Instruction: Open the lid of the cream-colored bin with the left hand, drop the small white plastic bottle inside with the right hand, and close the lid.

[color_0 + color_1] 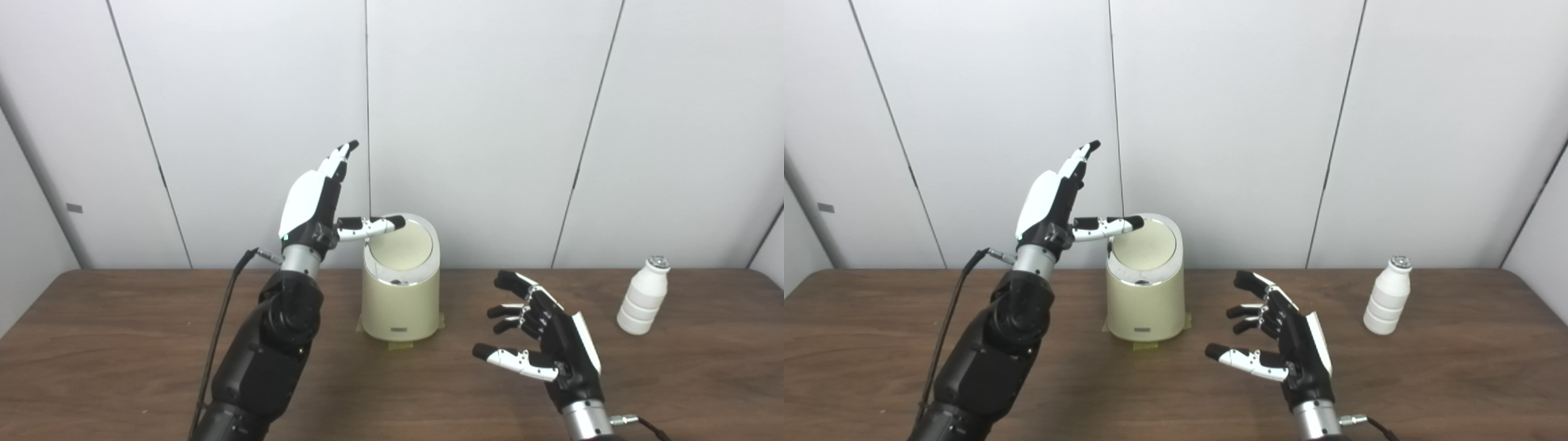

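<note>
The cream-colored bin stands upright at the middle of the brown table, its round lid down. My left hand is raised just left of the bin, open, fingers pointing up and its thumb reaching over the lid's left rim. The small white plastic bottle with a silver cap stands upright at the far right of the table. My right hand hovers open above the table between bin and bottle, fingers spread toward the left, holding nothing.
Tape strips show under the bin's base. White wall panels rise right behind the table's far edge. Bare wooden tabletop stretches left of my left arm and in front of the bin.
</note>
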Robot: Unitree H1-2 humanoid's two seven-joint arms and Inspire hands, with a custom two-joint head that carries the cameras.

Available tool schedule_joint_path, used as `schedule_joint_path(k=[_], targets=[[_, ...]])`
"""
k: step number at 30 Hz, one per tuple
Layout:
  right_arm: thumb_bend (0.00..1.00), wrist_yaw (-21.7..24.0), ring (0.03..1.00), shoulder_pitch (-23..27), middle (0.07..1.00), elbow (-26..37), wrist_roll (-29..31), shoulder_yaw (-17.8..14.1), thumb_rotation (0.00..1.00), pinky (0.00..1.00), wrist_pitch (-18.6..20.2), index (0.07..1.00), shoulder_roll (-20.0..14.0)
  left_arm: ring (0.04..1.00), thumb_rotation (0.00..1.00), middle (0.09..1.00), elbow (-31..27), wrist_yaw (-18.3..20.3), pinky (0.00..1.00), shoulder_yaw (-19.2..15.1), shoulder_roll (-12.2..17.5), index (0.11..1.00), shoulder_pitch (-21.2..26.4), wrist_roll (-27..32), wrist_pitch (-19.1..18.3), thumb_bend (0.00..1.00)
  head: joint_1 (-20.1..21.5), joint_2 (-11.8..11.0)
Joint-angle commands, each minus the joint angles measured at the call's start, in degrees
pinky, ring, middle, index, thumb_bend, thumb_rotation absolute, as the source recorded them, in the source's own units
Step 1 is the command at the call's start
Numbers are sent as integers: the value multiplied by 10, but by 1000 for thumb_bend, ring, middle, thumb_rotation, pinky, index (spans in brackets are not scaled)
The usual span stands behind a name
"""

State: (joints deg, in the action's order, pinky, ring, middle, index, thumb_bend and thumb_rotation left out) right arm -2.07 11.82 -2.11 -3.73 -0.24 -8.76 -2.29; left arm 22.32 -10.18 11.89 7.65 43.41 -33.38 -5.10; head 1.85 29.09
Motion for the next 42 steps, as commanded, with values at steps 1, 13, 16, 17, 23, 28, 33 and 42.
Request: schedule_joint_path(k=[1, 13, 16, 17, 23, 28, 33, 42], targets=[[838, -1, 595, 20, 785, 22, -2, 2, 152, 473, -9, 765, 4, 1000, 334, 1000, 1, -24, 917, 6, 8, 1000, 43, -30, -1, 942, 1, 1], [828, -8, 584, 19, 780, 27, -12, 1, 116, 443, -4, 753, 13, 1000, 293, 1000, 36, -51, 956, 39, 6, 1000, 54, -77, -2, 969, 9, 3], [827, -6, 586, 19, 781, 29, -11, 1, 117, 442, -1, 753, 13, 1000, 296, 1000, 37, -52, 944, 44, 8, 1000, 54, -82, -5, 971, 9, 4], [826, -6, 587, 19, 781, 30, -11, 1, 115, 443, 0, 754, 13, 1000, 299, 1000, 38, -52, 942, 44, 8, 1000, 54, -83, -5, 975, 9, 4], [818, -6, 589, 18, 782, 32, -13, 1, 106, 446, 1, 756, 14, 1000, 299, 1000, 36, -38, 939, 57, 9, 1000, 53, -100, -23, 981, 9, 7], [819, -8, 588, 18, 780, 37, -18, 2, 114, 453, 5, 758, 16, 1000, 307, 1000, 26, -14, 865, 90, 20, 1000, 56, -150, -69, 1000, 9, 9], [815, -8, 592, 18, 779, 39, -20, 1, 120, 466, 8, 761, 16, 1000, 245, 1000, 18, 21, 847, 118, 32, 1000, 61, -183, -101, 1000, 8, 12], [823, -5, 594, 17, 781, 42, -12, -1, 126, 450, 10, 759, 16, 1000, 154, 1000, 8, 103, 965, 171, 56, 1000, 70, -246, -144, 1000, 4, 14]])
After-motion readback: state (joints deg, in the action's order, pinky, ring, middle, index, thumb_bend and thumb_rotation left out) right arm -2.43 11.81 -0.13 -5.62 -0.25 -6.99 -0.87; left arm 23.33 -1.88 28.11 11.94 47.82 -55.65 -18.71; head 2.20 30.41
